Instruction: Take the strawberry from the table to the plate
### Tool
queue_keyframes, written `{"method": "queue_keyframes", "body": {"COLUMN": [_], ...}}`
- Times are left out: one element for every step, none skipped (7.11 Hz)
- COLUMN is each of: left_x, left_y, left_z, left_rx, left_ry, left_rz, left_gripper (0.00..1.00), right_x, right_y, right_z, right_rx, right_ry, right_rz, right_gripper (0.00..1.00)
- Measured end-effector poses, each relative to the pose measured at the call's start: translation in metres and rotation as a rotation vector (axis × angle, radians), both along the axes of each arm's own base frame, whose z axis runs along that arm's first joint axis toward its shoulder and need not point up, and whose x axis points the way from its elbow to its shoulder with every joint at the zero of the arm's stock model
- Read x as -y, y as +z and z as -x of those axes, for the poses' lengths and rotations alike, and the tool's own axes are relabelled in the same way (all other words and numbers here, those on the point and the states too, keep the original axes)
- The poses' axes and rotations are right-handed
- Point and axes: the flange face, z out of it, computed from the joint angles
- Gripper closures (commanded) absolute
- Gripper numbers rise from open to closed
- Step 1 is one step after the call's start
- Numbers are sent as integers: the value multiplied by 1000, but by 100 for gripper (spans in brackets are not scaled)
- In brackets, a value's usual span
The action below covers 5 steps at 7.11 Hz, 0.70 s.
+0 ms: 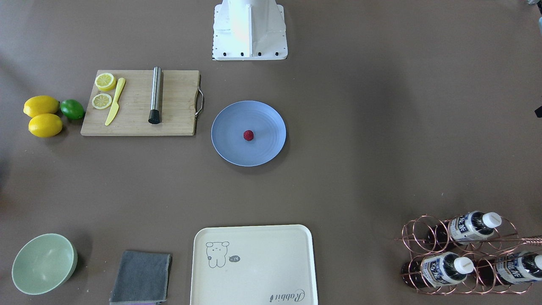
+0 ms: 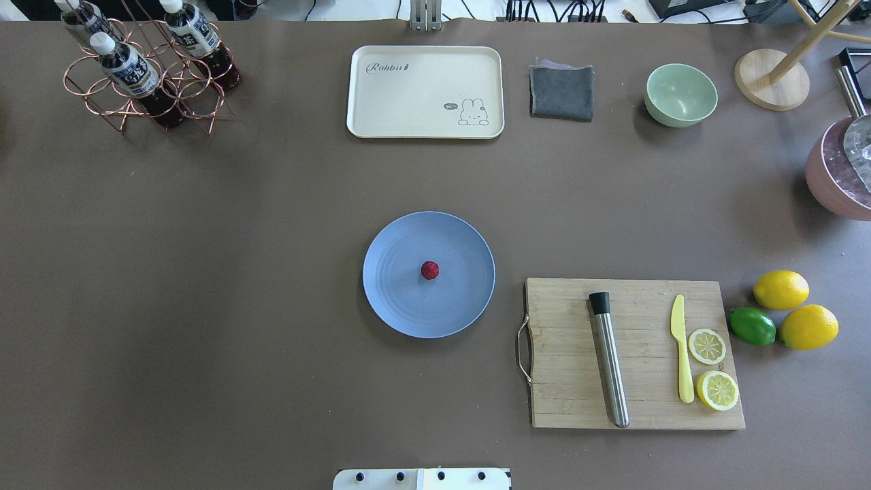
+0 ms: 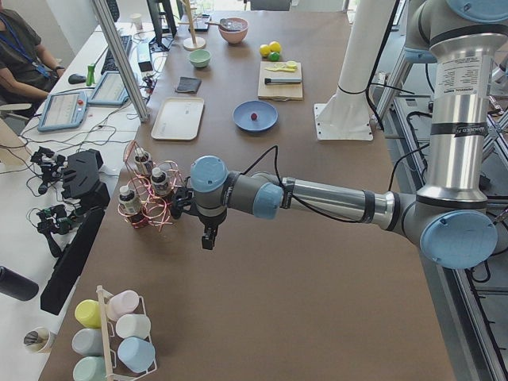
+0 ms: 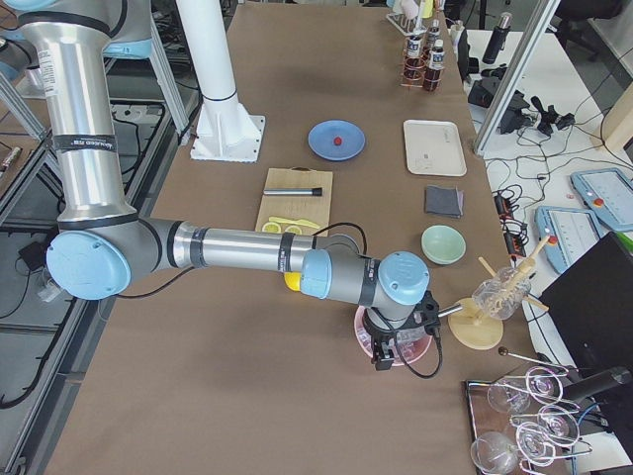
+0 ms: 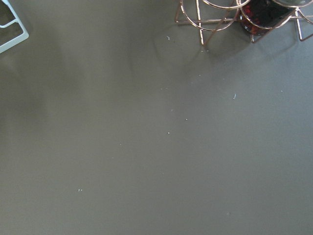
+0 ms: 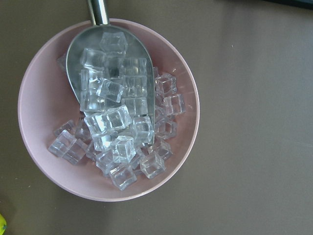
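Note:
The small dark-red strawberry (image 1: pixel 248 135) (image 2: pixel 429 270) lies at the middle of the round blue-grey plate (image 1: pixel 228 146) (image 2: pixel 395 303), which rests on the brown-grey table (image 2: pixel 204 272). Neither gripper is near it. My left gripper (image 3: pixel 208 238) hangs over bare table beside the bottle rack, at the table's left end. My right gripper (image 4: pixel 381 358) hovers over a pink bowl of ice at the right end. Both show only in the side views, so I cannot tell whether they are open or shut. The wrist views show no fingers.
A wooden cutting board (image 2: pixel 639 354) with a steel muddler, a yellow knife and lemon slices lies right of the plate, lemons (image 2: pixel 781 290) and a lime (image 2: pixel 752 325) beyond it. At the far edge stand a cream tray (image 2: pixel 425 92), a grey cloth (image 2: pixel 561 91), a green bowl (image 2: pixel 680 94) and a copper bottle rack (image 2: pixel 146 75).

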Motion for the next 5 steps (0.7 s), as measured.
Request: {"method": "queue_keyframes", "body": {"left_x": [-2, -2, -3, -4, -5], "left_y": [6, 6, 5, 5, 5], "left_z": [24, 36, 42, 44, 45], "left_rx": [32, 77, 111, 128, 134], "left_ry": [1, -4, -12, -17, -18], "left_rz": [-2, -2, -1, -1, -2], "left_gripper": [3, 3, 3, 3, 3], "right_x": [0, 0, 0, 0, -1], "right_y": [0, -1, -2, -2, -2], "right_z": [0, 0, -1, -1, 0], "right_rx": [-1, -1, 0, 1, 2], "right_ry": [0, 0, 1, 1, 1], "right_rz": [-1, -1, -2, -3, -3], "right_gripper": [0, 0, 0, 0, 0]}}
